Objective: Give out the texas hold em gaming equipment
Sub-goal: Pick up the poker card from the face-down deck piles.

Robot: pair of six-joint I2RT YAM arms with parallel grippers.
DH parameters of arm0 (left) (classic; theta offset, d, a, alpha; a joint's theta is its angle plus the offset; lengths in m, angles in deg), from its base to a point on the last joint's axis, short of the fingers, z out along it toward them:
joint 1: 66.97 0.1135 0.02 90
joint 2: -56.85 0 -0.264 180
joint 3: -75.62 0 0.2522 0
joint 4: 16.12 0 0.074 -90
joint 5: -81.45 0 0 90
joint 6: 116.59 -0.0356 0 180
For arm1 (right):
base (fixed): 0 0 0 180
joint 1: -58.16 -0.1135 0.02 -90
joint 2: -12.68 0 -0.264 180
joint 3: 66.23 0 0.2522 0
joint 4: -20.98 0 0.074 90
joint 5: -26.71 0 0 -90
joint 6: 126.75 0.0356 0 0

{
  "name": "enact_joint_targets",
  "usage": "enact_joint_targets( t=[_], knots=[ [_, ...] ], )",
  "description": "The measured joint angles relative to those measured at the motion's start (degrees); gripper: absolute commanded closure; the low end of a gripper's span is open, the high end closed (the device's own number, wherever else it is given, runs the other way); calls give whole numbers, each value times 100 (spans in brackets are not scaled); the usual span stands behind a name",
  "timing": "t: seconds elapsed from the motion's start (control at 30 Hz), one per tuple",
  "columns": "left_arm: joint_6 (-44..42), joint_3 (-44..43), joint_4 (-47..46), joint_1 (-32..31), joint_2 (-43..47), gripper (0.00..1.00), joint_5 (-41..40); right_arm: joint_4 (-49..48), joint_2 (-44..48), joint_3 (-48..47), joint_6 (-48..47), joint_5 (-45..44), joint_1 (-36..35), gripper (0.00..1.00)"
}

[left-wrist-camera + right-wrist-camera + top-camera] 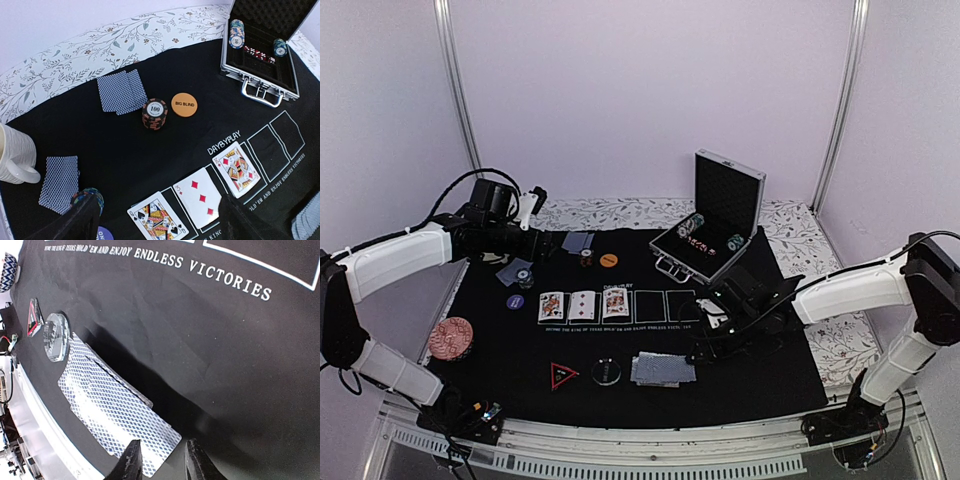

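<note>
Three board cards [582, 304] lie face up. Two slots [652, 306] at their 3 o'clock remain unfilled. We see the left gripper [160, 222] agape at 10 o'clock. The right gripper [161, 460] is narrowed at the deck [663, 369], 6 o'clock, perhaps pinching a card; we cannot tell.

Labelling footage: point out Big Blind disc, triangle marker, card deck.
Big Blind disc [184, 105], left wrist view, orange face.
triangle marker [563, 376], top external view, centre.
card deck [112, 407], right wrist view, top card.
</note>
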Motion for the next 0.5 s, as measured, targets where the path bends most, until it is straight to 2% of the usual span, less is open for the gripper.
enact_joint_targets(
  t=[0.3,0.4,0.5],
  knots=[
    [-2,0,0,0,-2,16,22,-153,-203,0,-22,184,7,80],
    [-2,0,-2,0,-2,16,22,-203,-203,0,-44,249,9,94],
    [-2,0,-2,0,-2,16,24,-221,-203,0,-55,286,11,96]
  ],
)
